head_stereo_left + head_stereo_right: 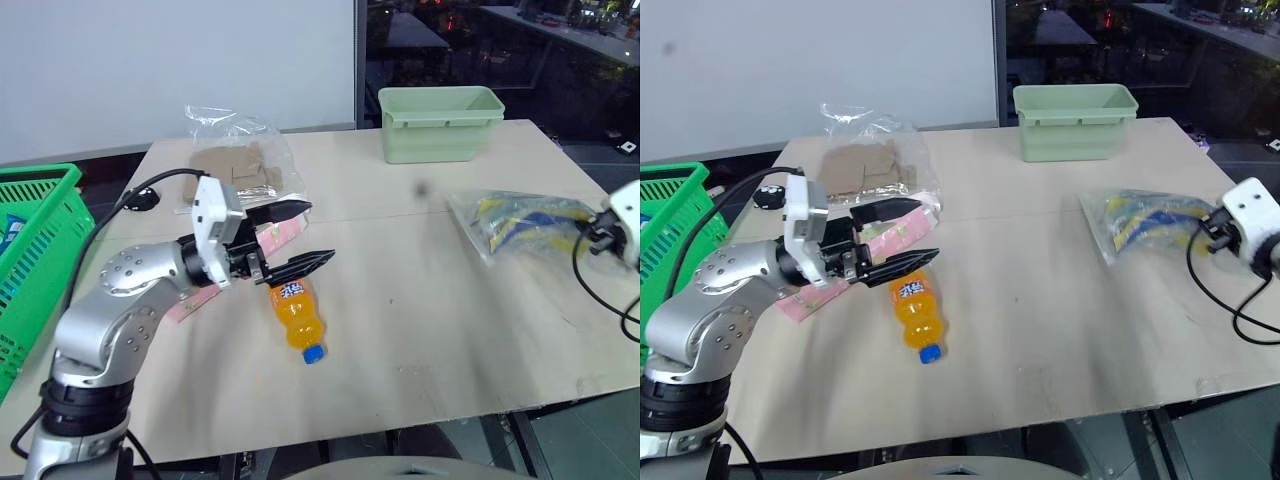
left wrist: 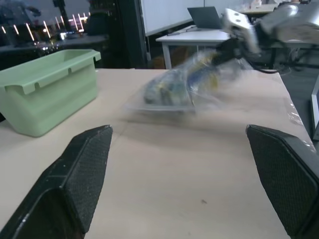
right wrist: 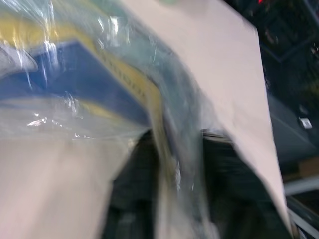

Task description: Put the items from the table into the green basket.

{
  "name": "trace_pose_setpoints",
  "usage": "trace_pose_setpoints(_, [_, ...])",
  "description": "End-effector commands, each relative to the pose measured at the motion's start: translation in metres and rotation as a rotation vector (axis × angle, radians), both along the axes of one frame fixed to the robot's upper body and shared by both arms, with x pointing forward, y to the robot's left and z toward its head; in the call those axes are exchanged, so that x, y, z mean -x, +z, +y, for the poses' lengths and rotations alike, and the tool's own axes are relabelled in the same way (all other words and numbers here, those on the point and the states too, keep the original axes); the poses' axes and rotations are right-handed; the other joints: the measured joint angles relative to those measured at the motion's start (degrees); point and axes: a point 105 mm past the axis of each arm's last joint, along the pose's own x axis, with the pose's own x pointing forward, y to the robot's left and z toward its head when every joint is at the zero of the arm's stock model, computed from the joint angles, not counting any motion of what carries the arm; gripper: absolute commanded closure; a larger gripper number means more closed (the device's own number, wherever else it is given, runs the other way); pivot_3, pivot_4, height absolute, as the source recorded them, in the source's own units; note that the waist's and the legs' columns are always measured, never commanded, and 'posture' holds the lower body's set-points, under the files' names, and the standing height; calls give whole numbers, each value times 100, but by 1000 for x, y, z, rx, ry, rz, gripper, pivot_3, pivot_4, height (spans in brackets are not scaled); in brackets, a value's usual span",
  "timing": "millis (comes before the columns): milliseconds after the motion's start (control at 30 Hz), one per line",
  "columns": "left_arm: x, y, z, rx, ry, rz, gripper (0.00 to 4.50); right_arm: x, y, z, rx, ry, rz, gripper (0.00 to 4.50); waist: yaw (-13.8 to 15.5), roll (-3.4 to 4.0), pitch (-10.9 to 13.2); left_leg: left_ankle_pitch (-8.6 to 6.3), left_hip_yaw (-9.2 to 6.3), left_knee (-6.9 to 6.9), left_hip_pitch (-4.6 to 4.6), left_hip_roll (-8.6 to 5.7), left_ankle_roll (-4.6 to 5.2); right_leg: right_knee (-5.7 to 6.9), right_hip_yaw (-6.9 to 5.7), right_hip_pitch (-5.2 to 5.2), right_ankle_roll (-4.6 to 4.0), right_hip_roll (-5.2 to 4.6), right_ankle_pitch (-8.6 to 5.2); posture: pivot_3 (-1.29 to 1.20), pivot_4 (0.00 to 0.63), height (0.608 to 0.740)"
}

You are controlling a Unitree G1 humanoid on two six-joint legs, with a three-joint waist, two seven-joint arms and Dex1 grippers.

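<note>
Pale beige table (image 1: 420, 330), faint seam across it, fills the frame; dark room beyond.

Nearest, lower centre: small orange soda bottle (image 1: 296, 312), lying flat, blue cap toward me.

Just above it, centre left: my left gripper (image 1: 296, 236), jaws spread wide, empty, hovering over the bottle's top end and the long pink patterned packet (image 1: 895, 234), which lies partly under my arm.

Left edge: green basket (image 1: 35, 235), lattice side showing, beside the table.

Right edge, mid-height: my right gripper (image 1: 1212, 232), at the end of a clear bag with blue-yellow contents (image 1: 520, 222); the wrist view shows plastic between its fingers, so I read it as gripping the bag.

Upper left of centre: clear bag with brown contents (image 1: 238, 165).

Farthest, upper centre: pale mint tub (image 1: 440, 122), upright.
</note>
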Motion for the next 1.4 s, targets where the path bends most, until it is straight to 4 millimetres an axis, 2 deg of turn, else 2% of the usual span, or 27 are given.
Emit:
trace_pose_setpoints(33, [-1, 6, -1, -5, -14, -40, 0, 13, 34, 0, 8, 35, -56, 1367, -75, 0, 0, 0, -1, 1, 0, 0, 0, 0, 0, 3, 1, 0, 0, -148, 0, 740])
trace_pose_setpoints(133, [-3, 4, 1, -13, -12, -38, 0, 36, 34, 11, 5, 130, 70, 103, -135, -1, 0, 0, -4, 3, 4, -1, 0, -1, -1, 8, 4, 0, -1, -151, 0, 740])
trace_pose_setpoints(167, [-3, 4, 2, -15, -10, -38, 0, 41, 35, 14, 1, 150, 91, 103, -152, -2, -1, 0, -7, 3, 6, 0, 0, -1, -4, 10, 4, 0, -2, -151, 0, 740])
trace_pose_setpoints(300, [-3, 2, 8, -27, 7, -32, 0, 47, 68, 27, -45, 210, 38, 103, -275, -4, 1, 0, -7, 4, 9, 1, 0, -1, -5, 12, 4, 1, -2, -149, 0, 740])
trace_pose_setpoints(333, [-3, 2, 9, -31, 12, -30, 0, 47, 74, 33, -67, 236, 24, 103, -299, -4, 1, 0, -7, 6, 10, 1, 0, -1, -5, 14, 4, 0, -3, -147, 0, 740])
trace_pose_setpoints(400, [-3, -1, 13, -40, 27, -23, 0, 43, 83, 58, -151, 332, -25, 103, -347, -7, 2, 0, -10, 6, 12, 1, 0, -1, -5, 17, 3, 0, -3, -143, 0, 740])
trace_pose_setpoints(467, [-3, -6, 18, -63, 51, -10, 0, 39, 82, 93, -269, 451, -52, 103, -400, -17, -1, 0, -11, 6, 14, 1, 0, 0, -6, 17, 3, 0, -3, -136, 0, 740])
trace_pose_setpoints(567, [-3, -12, 27, -97, 96, 10, 0, 44, 64, 142, -408, 625, 0, 103, -394, -34, -3, 0, -32, 3, 17, 5, 0, -1, -14, 21, 4, 11, -1, -106, 0, 740])
trace_pose_setpoints(667, [-4, -23, 45, -159, 183, 52, 0, 56, 48, 177, -502, 789, 33, 103, -324, -34, 6, -1, -42, -2, 2, 2, 0, -3, -25, 15, 5, 5, -1, -77, 0, 740])
trace_pose_setpoints(733, [0, -27, 58, -197, 223, 66, 0, 60, 34, 191, -539, 826, 84, 103, -252, -33, 7, -1, -45, -6, -5, 0, 0, -4, -29, 12, 5, 1, -2, -66, 0, 740])
trace_pose_setpoints(833, [6, -29, 69, -217, 248, 78, 0, 61, 24, 196, -545, 869, 98, 103, -125, -40, 13, -3, -43, -9, -8, -1, 2, -6, -29, 8, 5, -2, -3, -30, 0, 740])
trace_pose_setpoints(967, [11, -34, 84, -260, 310, 89, 0, 53, 18, 193, -544, 862, 112, 103, 52, -45, 15, -2, -39, -7, -5, 0, 2, -6, -30, 7, -2, -5, -7, 0, 0, 740])
trace_pose_setpoints(1133, [-4, -34, 118, -264, 517, 58, 0, 52, 20, 195, -569, 897, 106, 103, 268, -46, 15, -1, -31, -1, 6, 2, 2, 0, -29, 8, -15, -5, -12, 16, 0, 740])
trace_pose_setpoints(1267, [-5, -53, 146, -392, 591, 98, 0, 52, 21, 197, -563, 900, 108, 103, 340, -47, 15, -2, -27, -3, 4, 3, 2, -2, -29, 6, -15, -4, -13, 10, 0, 740])
trace_pose_setpoints(1400, [-20, -63, 170, -431, 683, 111, 0, 51, 24, 200, -564, 908, 89, 103, 426, -48, 15, -2, -25, -7, -1, 3, 1, -3, -29, -2, -16, -4, -12, 7, 0, 740])
